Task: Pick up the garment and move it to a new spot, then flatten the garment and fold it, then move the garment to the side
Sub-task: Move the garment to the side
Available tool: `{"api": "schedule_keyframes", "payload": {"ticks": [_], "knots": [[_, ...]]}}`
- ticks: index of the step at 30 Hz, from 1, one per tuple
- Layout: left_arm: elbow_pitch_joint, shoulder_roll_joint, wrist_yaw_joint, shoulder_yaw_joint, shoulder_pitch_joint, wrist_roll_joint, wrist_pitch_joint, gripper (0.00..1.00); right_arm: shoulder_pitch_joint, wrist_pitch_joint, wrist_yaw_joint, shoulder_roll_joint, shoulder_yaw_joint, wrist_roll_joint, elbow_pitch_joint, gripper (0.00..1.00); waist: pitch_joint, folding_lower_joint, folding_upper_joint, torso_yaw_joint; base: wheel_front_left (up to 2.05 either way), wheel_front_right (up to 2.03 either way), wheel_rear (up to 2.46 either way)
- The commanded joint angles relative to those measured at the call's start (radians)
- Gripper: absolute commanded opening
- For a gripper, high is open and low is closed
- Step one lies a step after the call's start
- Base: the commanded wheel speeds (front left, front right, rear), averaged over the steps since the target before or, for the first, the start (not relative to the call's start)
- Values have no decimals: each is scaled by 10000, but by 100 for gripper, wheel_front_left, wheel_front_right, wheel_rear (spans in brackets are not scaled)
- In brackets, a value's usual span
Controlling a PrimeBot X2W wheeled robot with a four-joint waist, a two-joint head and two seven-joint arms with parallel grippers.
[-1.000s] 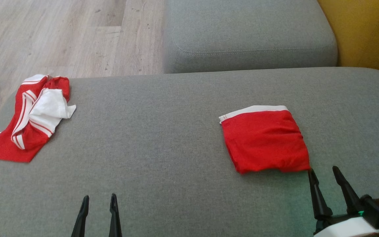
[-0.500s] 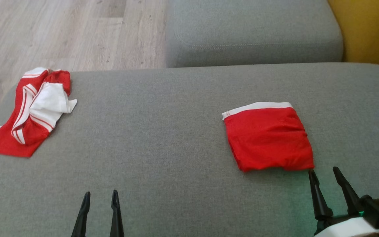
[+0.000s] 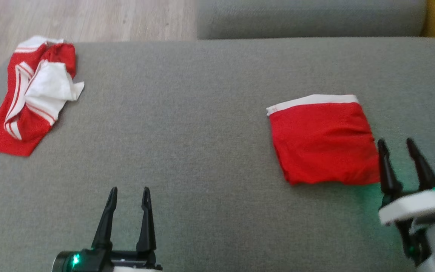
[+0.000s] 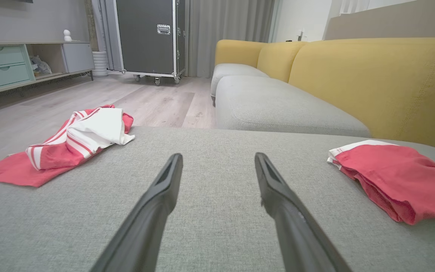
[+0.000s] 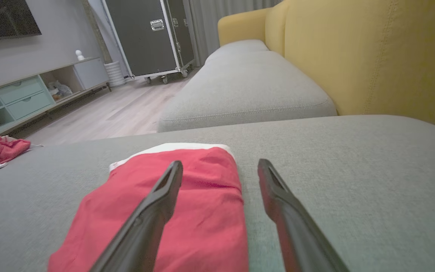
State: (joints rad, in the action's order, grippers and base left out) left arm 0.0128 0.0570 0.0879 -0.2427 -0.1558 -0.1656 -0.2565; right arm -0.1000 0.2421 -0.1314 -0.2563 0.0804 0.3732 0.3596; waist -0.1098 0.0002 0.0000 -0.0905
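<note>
Grey sofa cushion (image 3: 210, 113) underfoot: a crumpled red-and-white garment (image 3: 25, 102) lies at its far left edge, the left pincer (image 3: 128, 190) hovers spread and empty, a folded red garment (image 3: 323, 143) lies further right, and the right pincer (image 3: 395, 141), spread and empty, is at that garment's right edge.

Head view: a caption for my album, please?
Open left gripper and right gripper over a grey fabric cushion; folded red garment by the right one, crumpled red-and-white garment far left.
</note>
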Motion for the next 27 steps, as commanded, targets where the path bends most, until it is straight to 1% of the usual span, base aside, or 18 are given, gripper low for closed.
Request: {"api": "schedule_keyframes", "payload": {"ticks": [1, 4, 8, 9, 11, 12, 13, 14, 15, 21, 24, 27], "knots": [[-280, -67, 4, 196, 343, 43, -53, 100, -460, -82, 7, -301, 99, 132, -104, 100, -247, -2, 0, -124, 0, 0, 0], [-243, -68, 17, 24, 554, 23, -53, 100, -1158, -676, 7, -548, 64, 361, 528, 100, -497, -2, 0, -245, 0, 0, 0], [-175, -68, 38, -197, 816, -28, -53, 100, -1834, -1770, 7, -851, 99, 647, 1440, 100, -760, -2, 0, -431, 0, 0, 0], [-138, -68, 51, -272, 917, -56, -53, 100, -2058, -2295, 7, -978, 212, 810, 1805, 100, -869, -2, 0, -505, 0, 0, 0], [-108, -68, 73, -323, 995, -91, -53, 100, -2220, -2714, 7, -1050, 407, 1085, 2050, 100, -953, -2, 0, -552, 0, 0, 0], [-91, -68, 83, -344, 1029, -109, -53, 100, -2267, -2933, 7, -1061, 542, 1271, 2122, 95, -994, -2, 0, -568, 0, 0, 0], [-74, -68, 93, -361, 1059, -127, -53, 100, -2295, -3148, 7, -1081, 693, 1470, 2166, 63, -1026, -2, 0, -576, 0, 0, 0], [-63, -68, 103, -376, 1088, -140, -53, 100, -2313, -3324, 7, -1122, 856, 1668, 2163, 20, -1067, -2, 0, -580, 0, 0, 0], [-57, -68, 116, -389, 1117, -152, -53, 100, -2328, -3419, 7, -1186, 1002, 1841, 2112, 0, -1109, -2, 0, -576, 0, 0, 0], [-116, -68, 175, -379, 1272, -219, -53, 100, -2520, -3238, 7, -1757, 1176, 2137, 1771, 0, -1422, -2, 0, -356, 0, 0, 0], [-148, -68, 116, -362, 1442, -207, -53, 100, -2714, -3268, 7, -2292, 1062, 2121, 1578, 0, -1737, -2, 0, -102, 0, 0, 0], [-193, -68, 54, -365, 1706, -180, -53, 100, -2905, -3452, 7, -3009, 818, 2095, 1398, 0, -2171, -2, 0, 161, 0, 0, 0]]}}
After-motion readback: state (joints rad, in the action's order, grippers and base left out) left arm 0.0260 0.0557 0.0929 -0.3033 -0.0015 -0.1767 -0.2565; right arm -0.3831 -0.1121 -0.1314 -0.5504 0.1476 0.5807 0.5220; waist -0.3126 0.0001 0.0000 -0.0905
